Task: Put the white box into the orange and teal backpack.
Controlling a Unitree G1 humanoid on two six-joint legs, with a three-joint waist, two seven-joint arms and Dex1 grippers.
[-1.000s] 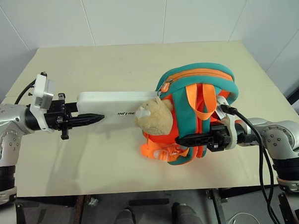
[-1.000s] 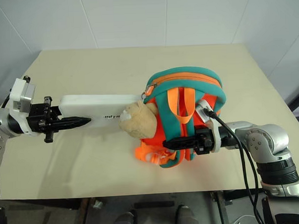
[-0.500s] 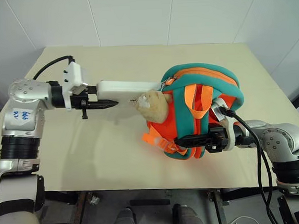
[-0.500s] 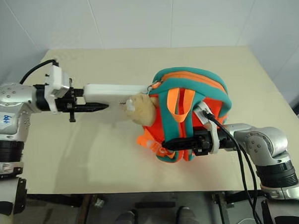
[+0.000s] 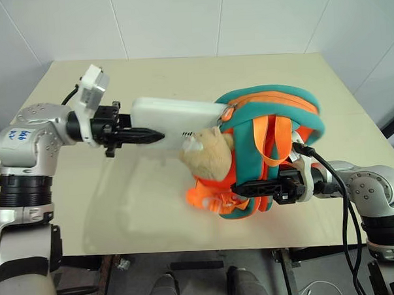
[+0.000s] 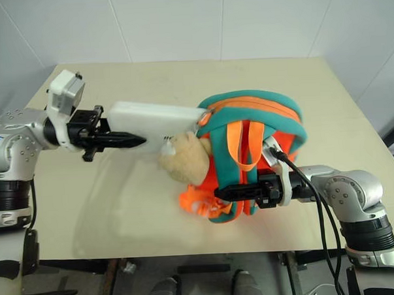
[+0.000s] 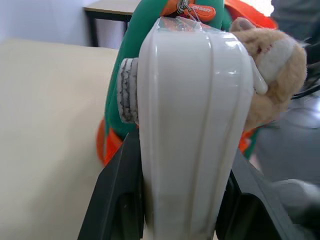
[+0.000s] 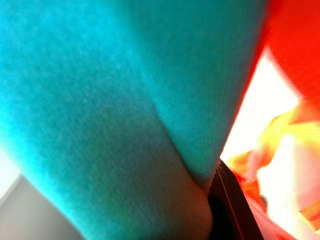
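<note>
Left wrist view: fingers [image 7: 120, 200] clamp smooth, glossy white box [image 7: 192, 125], ridged lengthwise.

My left gripper [image 5: 141, 133] is on the left side of the counter [image 5: 148, 78], up off its top. The white box [image 5: 173, 118] sits between its two fingers and reaches to the right. The far end of the box is at the top of the backpack [image 5: 274, 118], just behind the plush toy [image 5: 209, 155]. The backpack is on the right side. My right gripper [image 5: 254, 187] is at its near side, closed on a strap [image 8: 125, 100].
</note>
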